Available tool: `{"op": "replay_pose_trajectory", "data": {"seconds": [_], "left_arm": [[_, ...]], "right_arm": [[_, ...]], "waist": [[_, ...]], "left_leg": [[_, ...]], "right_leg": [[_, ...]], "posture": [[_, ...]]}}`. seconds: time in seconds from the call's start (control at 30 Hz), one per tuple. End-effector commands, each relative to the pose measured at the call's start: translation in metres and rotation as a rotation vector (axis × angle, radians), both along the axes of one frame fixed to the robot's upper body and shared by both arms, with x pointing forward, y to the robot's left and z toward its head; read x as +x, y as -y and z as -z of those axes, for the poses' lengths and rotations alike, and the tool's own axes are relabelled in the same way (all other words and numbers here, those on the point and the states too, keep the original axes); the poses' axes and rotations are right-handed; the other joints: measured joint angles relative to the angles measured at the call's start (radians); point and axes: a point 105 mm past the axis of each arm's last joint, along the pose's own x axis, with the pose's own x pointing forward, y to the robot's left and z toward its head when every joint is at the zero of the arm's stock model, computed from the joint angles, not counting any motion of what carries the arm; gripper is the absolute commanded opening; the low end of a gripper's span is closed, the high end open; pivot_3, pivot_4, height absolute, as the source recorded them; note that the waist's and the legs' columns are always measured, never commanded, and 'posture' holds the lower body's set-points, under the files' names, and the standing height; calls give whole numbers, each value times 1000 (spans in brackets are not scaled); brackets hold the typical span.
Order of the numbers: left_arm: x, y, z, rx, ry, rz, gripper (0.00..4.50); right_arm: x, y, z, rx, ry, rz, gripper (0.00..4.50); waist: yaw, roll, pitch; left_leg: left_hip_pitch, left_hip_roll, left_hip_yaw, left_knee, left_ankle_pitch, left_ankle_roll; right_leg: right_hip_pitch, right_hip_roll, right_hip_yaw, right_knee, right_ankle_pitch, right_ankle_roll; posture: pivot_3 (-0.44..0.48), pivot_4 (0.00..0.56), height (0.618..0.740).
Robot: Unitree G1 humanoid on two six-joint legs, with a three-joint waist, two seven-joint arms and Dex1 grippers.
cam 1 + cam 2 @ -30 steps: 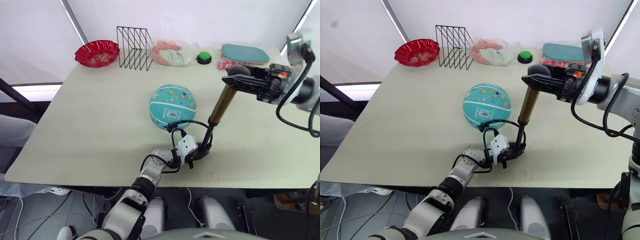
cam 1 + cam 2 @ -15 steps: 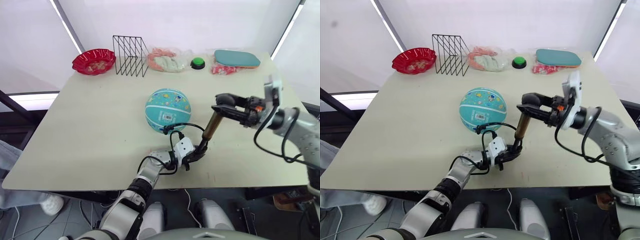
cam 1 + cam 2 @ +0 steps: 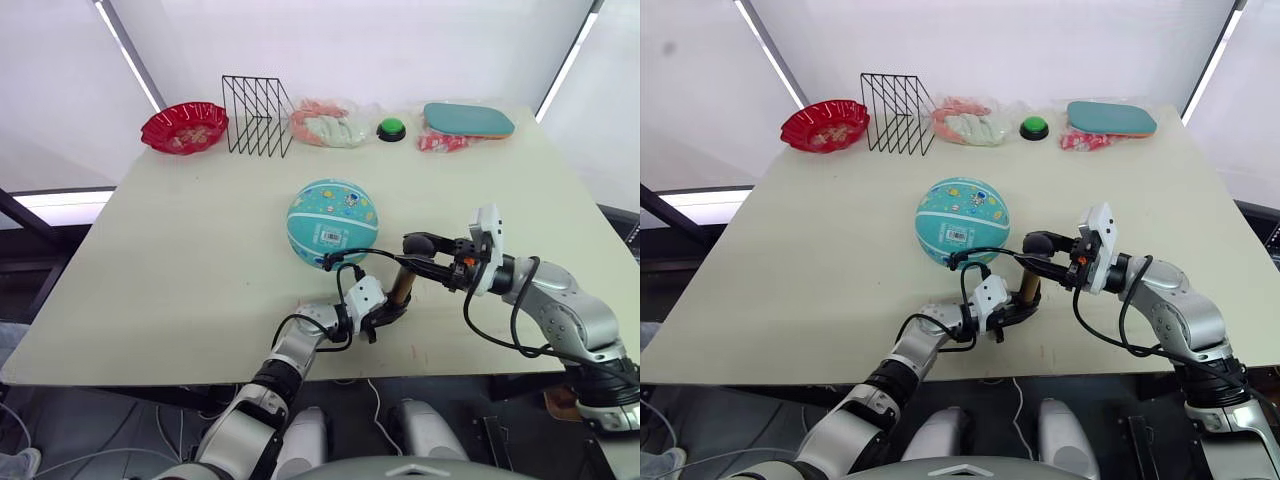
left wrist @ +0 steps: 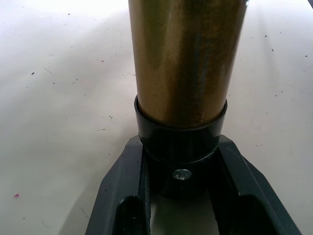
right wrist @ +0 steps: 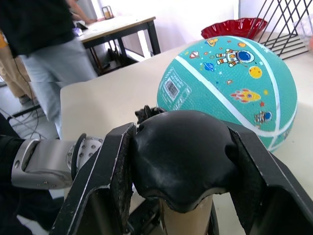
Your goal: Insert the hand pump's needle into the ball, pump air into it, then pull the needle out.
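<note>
The short bronze-gold hand pump (image 3: 401, 288) stands near-upright on the beige table (image 3: 180, 250), long axis vertical, top leaning slightly toward the right arm. The left gripper (image 4: 180, 196) clamps its black base cap, and the right gripper (image 5: 181, 166) clasps its black top handle. The teal rubber ball (image 3: 332, 222) sits just beyond both grippers, thin black hose (image 3: 352, 259) arcing to it.

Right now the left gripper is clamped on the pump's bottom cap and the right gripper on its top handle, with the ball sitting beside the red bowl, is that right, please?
Not quite: the ball sits mid-table beside the hand pump, far from the red bowl, as the left eye view shows. The left gripper and right gripper grips are as you said.
</note>
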Motion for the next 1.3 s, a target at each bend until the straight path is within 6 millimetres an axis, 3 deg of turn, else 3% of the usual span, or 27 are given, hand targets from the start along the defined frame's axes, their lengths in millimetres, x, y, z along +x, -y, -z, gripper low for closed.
{"op": "replay_pose_trajectory", "data": {"seconds": [0.03,0.23,0.43,0.53,0.7,0.9,1.07,1.13,1.3], "left_arm": [[-15,-7,27,40,-108,-2,1050],[-18,-4,28,37,-114,10,1050],[-18,-2,28,34,-113,21,1050],[-18,-2,27,35,-112,23,1050],[-19,-2,27,35,-111,24,1050],[-20,-3,26,33,-108,22,1050],[-20,-6,26,29,-106,-4,1050],[-20,-7,26,28,-109,-10,1050],[-20,-8,26,34,-111,-11,1050]], "right_arm": [[0,17,-42,3,58,40,2035],[-13,34,-118,73,158,34,2035],[-22,43,-163,124,193,37,2035],[-19,45,-167,122,184,53,2035],[-9,41,-127,70,84,67,2035],[-3,27,-60,10,-68,28,2035],[-4,17,12,-16,-202,51,2035],[-5,12,46,-44,-254,72,2035],[-9,2,81,-118,-247,50,2035]], "waist": [[3,1,2],[27,1,12],[42,-1,19],[43,-1,20],[42,-2,19],[29,0,11],[11,2,5],[9,-3,-4],[6,-3,-6]], "left_leg": [[0,0,0,0,0,0],[-21,-4,-2,5,0,0],[-22,-5,-1,5,0,0],[-22,-4,-2,5,0,0],[-22,-4,-1,5,0,0],[-17,-2,0,5,0,0],[-14,-2,0,3,0,0],[-13,0,0,3,0,0],[2,3,0,-1,0,0]], "right_leg": [[0,0,0,0,0,0],[-17,-3,-1,0,2,3],[-18,-4,0,0,2,3],[-18,-3,-1,0,2,3],[-17,-3,0,0,2,3],[-14,-1,1,1,2,3],[-7,-1,1,0,1,2],[-7,1,1,0,1,2],[2,4,1,0,-2,-3]], "posture": [[0,150,740],[0,150,740],[0,150,740],[0,150,740],[0,150,740],[0,150,740],[0,150,740],[0,150,740],[0,150,740]]}}
